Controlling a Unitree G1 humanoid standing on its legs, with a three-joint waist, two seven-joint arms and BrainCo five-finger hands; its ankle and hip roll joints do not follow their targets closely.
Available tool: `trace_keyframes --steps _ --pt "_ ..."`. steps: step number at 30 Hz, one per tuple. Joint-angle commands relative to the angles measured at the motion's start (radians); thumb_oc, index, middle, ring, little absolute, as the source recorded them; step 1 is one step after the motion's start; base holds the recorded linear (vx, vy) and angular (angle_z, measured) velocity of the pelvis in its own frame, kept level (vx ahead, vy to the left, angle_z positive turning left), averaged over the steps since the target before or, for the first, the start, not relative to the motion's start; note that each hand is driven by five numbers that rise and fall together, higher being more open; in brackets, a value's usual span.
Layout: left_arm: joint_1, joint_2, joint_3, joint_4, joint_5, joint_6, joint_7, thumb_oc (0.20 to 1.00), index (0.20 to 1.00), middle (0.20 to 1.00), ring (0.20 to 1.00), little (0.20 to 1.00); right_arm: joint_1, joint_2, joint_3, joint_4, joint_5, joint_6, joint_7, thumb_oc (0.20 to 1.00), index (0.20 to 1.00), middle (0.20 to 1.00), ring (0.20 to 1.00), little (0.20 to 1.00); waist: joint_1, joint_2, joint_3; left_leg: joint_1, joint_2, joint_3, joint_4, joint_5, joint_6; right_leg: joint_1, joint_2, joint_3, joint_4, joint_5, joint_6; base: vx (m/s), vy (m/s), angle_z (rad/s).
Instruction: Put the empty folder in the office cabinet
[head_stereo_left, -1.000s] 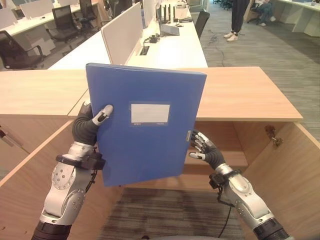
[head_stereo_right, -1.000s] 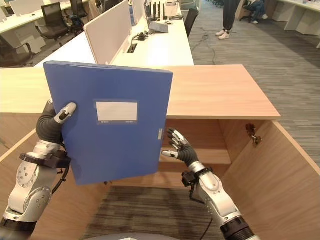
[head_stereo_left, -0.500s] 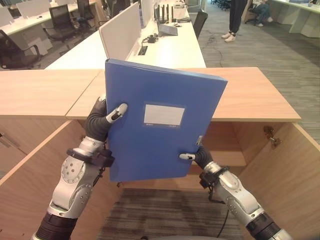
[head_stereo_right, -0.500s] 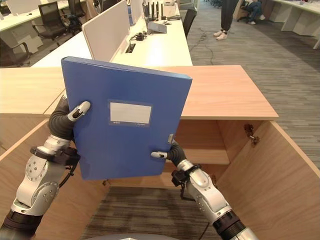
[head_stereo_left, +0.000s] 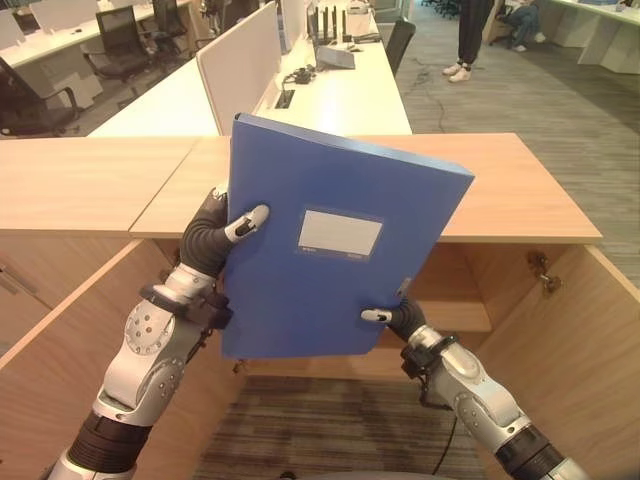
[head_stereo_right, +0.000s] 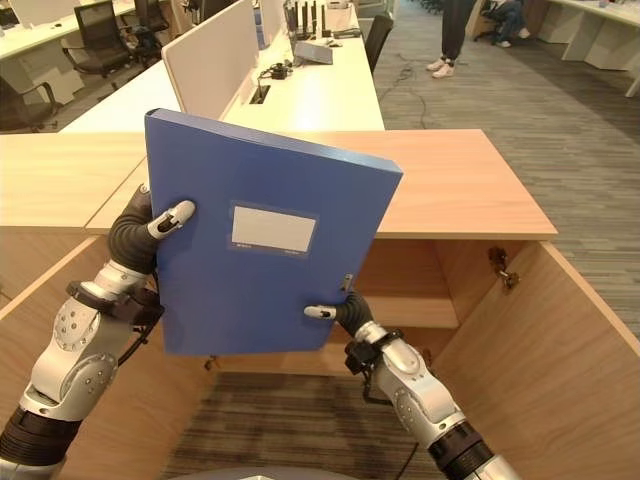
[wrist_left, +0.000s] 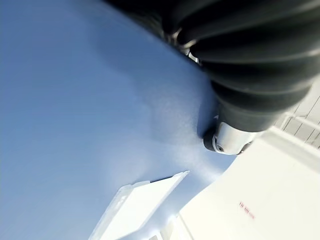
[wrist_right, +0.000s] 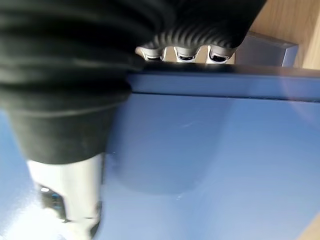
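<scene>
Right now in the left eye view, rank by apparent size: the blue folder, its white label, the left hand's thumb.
1. Blue folder, largest, though nearest the camera.
2. White label.
3. Left hand thumb, smallest; it pinches the folder's edge.

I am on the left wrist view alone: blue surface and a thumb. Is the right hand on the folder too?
Observer: Yes. The right hand pinches the blue folder at its lower right corner, thumb on the front.
Operator: Where is the left hand on it?
Observer: The left hand grips the folder's left edge, thumb on the front cover.
Operator: Is the folder inside the cabinet?
Observer: No. It is held upright, slightly tilted, in front of the open wooden cabinet, whose doors stand open on both sides.
</scene>
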Motion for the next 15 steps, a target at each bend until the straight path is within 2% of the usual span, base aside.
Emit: trace_keyframes --steps 1,15 --pt "-0.076 0.066 -0.110 -0.029 -0.057 0.004 -0.106 0.200 0.200 0.200 0.200 0.200 -0.165 0.020 0.001 -0.172 0.082 -0.055 0.052 1.000 1.000 1.000 1.000 1.000 -0.006 -0.028 0.005 0.035 0.008 -0.039 0.004 -0.069 -0.008 0.019 -0.023 -0.038 0.048 -0.025 0.010 0.00 0.000 0.00" --pt "0.005 0.065 -0.043 -0.025 -0.062 0.012 -0.144 0.200 0.200 0.200 0.200 0.200 -0.140 0.004 -0.076 -0.263 0.156 -0.069 0.088 1.000 1.000 1.000 1.000 1.000 -0.004 -0.033 0.000 0.034 0.009 -0.039 0.004 -0.070 -0.007 0.015 -0.020 -0.035 0.049 -0.025 0.011 0.00 0.000 0.00"
